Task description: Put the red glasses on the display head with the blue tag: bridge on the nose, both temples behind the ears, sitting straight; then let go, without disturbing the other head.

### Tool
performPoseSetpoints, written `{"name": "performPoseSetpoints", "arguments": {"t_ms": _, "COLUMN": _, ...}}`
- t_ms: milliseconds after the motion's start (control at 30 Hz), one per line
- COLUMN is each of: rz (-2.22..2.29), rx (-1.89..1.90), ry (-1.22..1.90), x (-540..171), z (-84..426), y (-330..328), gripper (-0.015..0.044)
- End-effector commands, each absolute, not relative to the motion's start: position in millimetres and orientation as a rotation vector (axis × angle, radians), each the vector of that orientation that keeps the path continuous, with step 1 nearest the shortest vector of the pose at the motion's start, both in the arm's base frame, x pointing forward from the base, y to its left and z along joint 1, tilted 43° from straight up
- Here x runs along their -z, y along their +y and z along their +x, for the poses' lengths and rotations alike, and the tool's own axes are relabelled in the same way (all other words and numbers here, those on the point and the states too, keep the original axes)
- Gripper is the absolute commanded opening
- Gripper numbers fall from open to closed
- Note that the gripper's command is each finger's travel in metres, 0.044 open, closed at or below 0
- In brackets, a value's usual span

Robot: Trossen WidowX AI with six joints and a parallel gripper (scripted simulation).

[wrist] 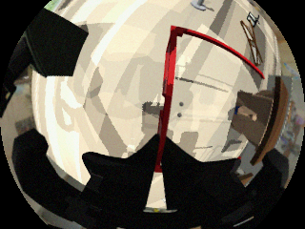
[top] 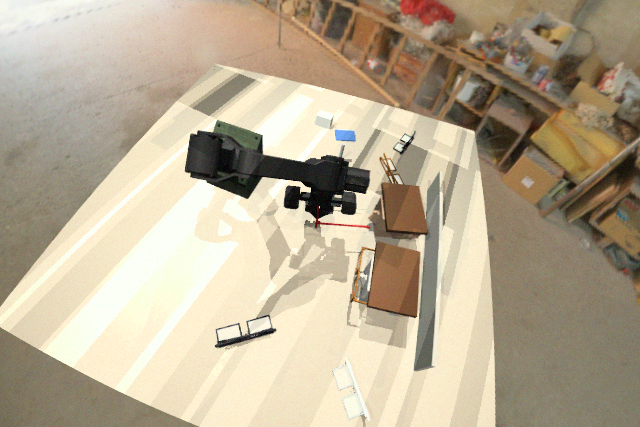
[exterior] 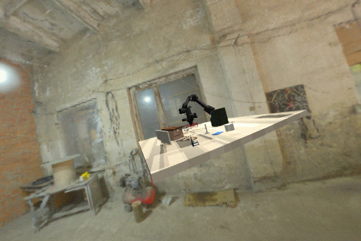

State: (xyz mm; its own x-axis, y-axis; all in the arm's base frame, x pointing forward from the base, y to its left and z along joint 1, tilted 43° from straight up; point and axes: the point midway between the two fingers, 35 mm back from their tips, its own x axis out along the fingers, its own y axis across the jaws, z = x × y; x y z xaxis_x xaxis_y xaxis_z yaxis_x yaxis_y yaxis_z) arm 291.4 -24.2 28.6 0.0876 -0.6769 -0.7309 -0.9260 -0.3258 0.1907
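My gripper (top: pixel 317 215) (exterior: pixel 190 123) (wrist: pixel 159 137) is shut on the front frame of the red glasses (top: pixel 343 225) (wrist: pixel 169 72) and holds them above the table. One temple reaches toward the heads; the other is mostly hidden by the fingers in the wrist view. A brown display head (top: pixel 404 207) (exterior: pixel 176 134) (wrist: pixel 257 131) stands right of the gripper, bare-faced, apart from the glasses. A small blue patch (wrist: pixel 236 110), apparently the tag, shows on it. The other head (top: pixel 395 277) has orange-brown glasses (top: pixel 355 277) at its face.
A grey upright panel (top: pixel 431 277) (exterior: pixel 163 136) stands behind both heads. Loose orange-brown glasses (top: pixel 390 169) (wrist: pixel 253 43) lie beside the nearer head. Black glasses (top: pixel 245 331), white glasses (top: pixel 353 395), another black pair (top: pixel 404 142), a blue square (top: pixel 345 135) and a white block (top: pixel 324 119) are around.
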Motion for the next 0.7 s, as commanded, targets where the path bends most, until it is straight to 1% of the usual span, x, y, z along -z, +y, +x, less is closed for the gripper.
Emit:
{"name": "performPoseSetpoints", "arguments": {"t_ms": 0, "rz": -2.056, "rx": -1.093, "ry": 1.594, "x": -26, "z": 295, "y": -24, "gripper": 0.0}}
{"name": "performPoseSetpoints", "arguments": {"t_ms": 667, "rz": -2.056, "rx": -1.091, "ry": 1.593, "x": -21, "z": 321, "y": -15, "gripper": 0.0}}
